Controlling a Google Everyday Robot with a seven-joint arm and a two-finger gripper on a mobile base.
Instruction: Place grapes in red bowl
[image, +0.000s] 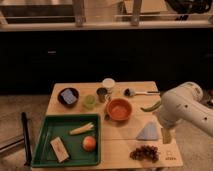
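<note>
The grapes (145, 152), a small dark reddish-purple bunch, lie on the wooden table (115, 147) near its front right edge. The red bowl (120, 109), orange-red with a lighter rim, stands at the table's middle, behind and left of the grapes. My white arm (186, 109) reaches in from the right. The gripper (166, 134) hangs at its lower end over the table's right edge, a little above and to the right of the grapes and apart from them.
A pale blue wedge (148, 131) lies between bowl and grapes. A green pod (151, 106), a spoon (141, 92), three cups (102, 93) and a dark bowl with a blue object (68, 96) stand behind. A green tray (46, 131) at front left holds a round orange fruit (89, 143).
</note>
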